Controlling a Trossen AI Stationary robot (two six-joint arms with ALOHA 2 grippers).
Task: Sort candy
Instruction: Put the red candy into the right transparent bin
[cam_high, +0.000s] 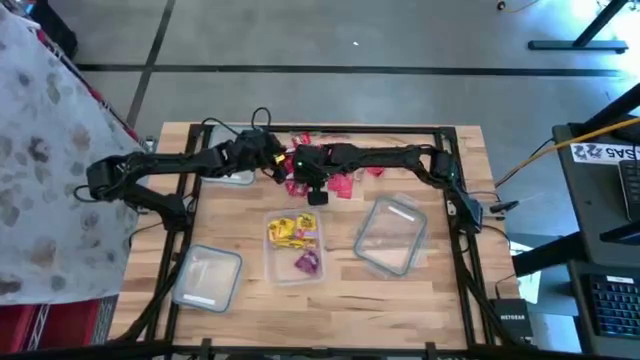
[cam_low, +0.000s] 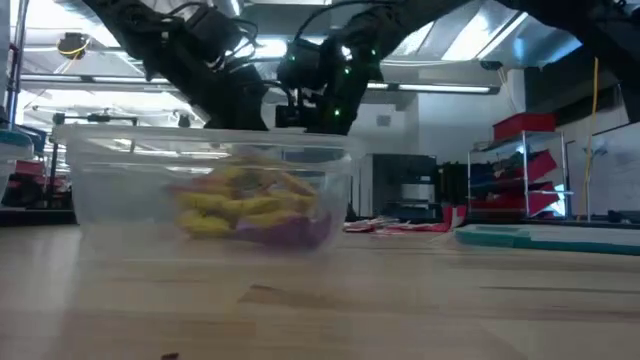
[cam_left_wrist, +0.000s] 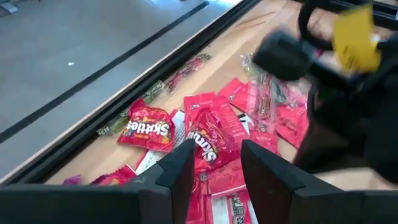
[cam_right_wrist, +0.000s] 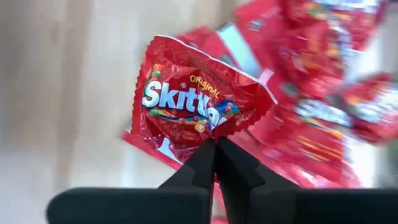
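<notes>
The right gripper (cam_right_wrist: 214, 149) pinches a red "Skittles Original" packet (cam_right_wrist: 193, 109) above the red candy pile (cam_high: 345, 180) at the wooden table's (cam_high: 450, 290) far edge; the left gripper (cam_left_wrist: 214, 165) hovers there, fingers parted.

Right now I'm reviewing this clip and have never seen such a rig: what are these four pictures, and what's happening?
Two dark robot arms work at a wooden table. One camera looks down from above, one sits at table height, and one rides on each wrist. A pile of red candy packets lies at the table's far edge. The right gripper is shut on a red Skittles packet. The left gripper hovers open over the pile. The middle tub holds yellow and purple candy; two other tubs look empty.
</notes>
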